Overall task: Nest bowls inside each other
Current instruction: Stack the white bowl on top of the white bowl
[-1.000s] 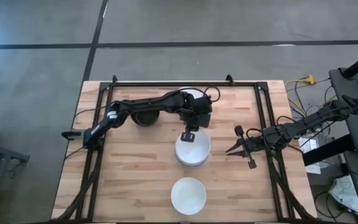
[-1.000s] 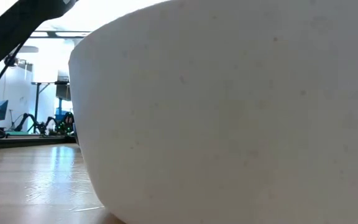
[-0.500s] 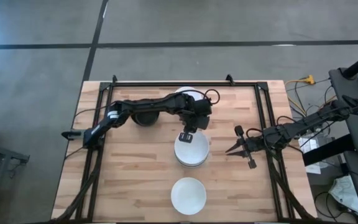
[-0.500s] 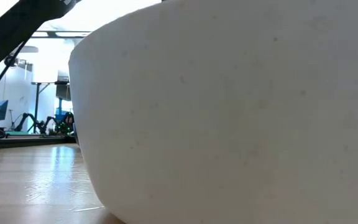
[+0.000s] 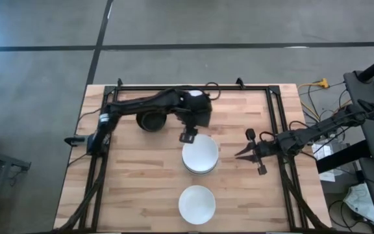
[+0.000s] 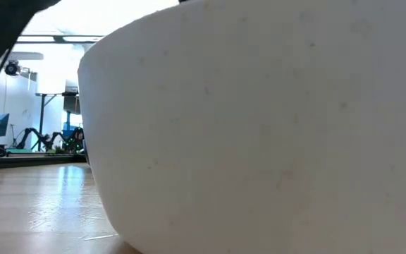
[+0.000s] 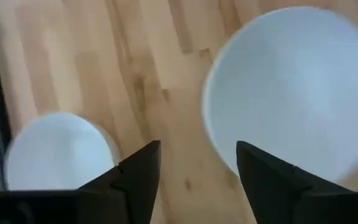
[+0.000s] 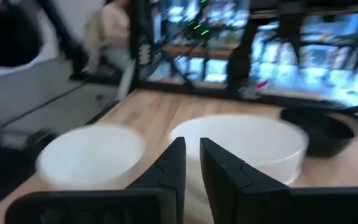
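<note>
A white bowl (image 6: 259, 127) fills the low view, its rim and base cut off, hiding the table behind it. From above, the nested stack (image 5: 200, 155) shows its top bowl and a bit of rim below; how many sit beneath can't be told. The left arm covers part of the black bowl (image 5: 151, 121).

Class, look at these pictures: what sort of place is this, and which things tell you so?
Probably a robotics lab or workshop. Two dark robot arms are mounted at a framed light wooden table on a bare grey concrete floor, with loose cables beside it and equipment stands in the bright room behind.
</note>
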Action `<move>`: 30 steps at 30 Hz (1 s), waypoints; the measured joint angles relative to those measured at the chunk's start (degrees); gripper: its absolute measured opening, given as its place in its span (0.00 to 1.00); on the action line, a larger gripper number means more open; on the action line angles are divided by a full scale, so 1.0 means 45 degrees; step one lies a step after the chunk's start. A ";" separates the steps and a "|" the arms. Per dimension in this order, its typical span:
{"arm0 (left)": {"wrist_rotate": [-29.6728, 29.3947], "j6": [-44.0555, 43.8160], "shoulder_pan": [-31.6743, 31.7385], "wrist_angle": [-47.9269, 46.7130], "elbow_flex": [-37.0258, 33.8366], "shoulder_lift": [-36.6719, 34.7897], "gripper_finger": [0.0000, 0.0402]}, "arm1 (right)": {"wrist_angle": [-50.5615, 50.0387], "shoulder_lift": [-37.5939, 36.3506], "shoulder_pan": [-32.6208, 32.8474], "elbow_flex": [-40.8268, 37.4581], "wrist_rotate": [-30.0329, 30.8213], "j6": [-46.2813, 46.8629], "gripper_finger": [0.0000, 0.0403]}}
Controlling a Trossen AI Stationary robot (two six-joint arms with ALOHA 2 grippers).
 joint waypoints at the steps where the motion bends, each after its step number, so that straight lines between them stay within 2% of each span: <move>1: 0.0275 -0.0215 -0.0005 0.0059 -0.0417 -0.0399 0.49 | 0.0370 0.0126 -0.0005 0.0000 0.0398 0.0004 0.11; 4: 0.1134 -0.0779 -0.0110 0.0873 -0.2477 -0.1680 0.49 | 0.1443 0.0742 -0.0074 -0.0019 0.1604 0.0169 0.11; 12: 0.1370 -0.2647 -0.0853 0.7462 -1.0917 -0.6191 0.49 | 0.5613 0.3883 -0.1344 -0.0359 0.1569 0.0904 0.11; 14: 0.1335 -0.3203 -0.1032 0.9554 -1.2713 -0.7354 0.49 | 0.6661 0.4846 -0.1850 -0.0320 0.1016 0.1024 0.11; 18: 0.1229 -0.4233 -0.1323 1.3391 -1.5686 -0.9205 0.49 | 0.8457 0.6613 -0.3103 -0.0087 -0.0982 0.1446 0.11; 23: 0.1226 -0.4823 -0.1464 1.6860 -1.8182 -1.0404 0.49 | 0.8759 0.8443 -0.4281 0.0623 -0.2106 0.1920 0.11; 27: 0.1210 -0.4833 -0.1481 1.8111 -1.9193 -1.0540 0.49 | 0.8750 0.9771 -0.4665 0.1575 -0.3362 0.1941 0.11; 30: 0.1210 -0.4824 -0.1481 1.8801 -1.9616 -1.0380 0.49 | 0.8690 1.0664 -0.4759 0.2244 -0.3491 0.2048 0.11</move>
